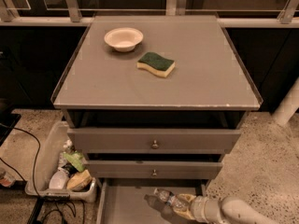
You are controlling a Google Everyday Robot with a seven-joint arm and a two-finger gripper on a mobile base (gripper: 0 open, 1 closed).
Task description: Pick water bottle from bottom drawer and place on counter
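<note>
- The gripper point(183, 204) comes in from the lower right, low over the bottom drawer point(124, 204) — clamped around the water bottle point(166, 197)
- The bottle lies slanted, cap pointing up-left
- On the counter point(196, 78) — a bowl point(123, 38) and a sponge point(156, 64), near each other

The counter point(201, 78) is uniform grey with a pale worn strip along its front edge. The bowl point(123, 38) is cream-white. The sponge point(156, 64) has a dark green top over a yellow base. The drawer fronts point(117, 140) are grey, and their knobs point(154, 144) are metallic. The bottom drawer point(124, 204) has a plain grey floor. The water bottle point(167, 199) is clear. The gripper point(181, 204), at the bottle inside the bottom drawer, is tan-yellow on a pale grey-white arm point(238, 212). The floor point(271, 167) is beige with dark speckles.
</note>
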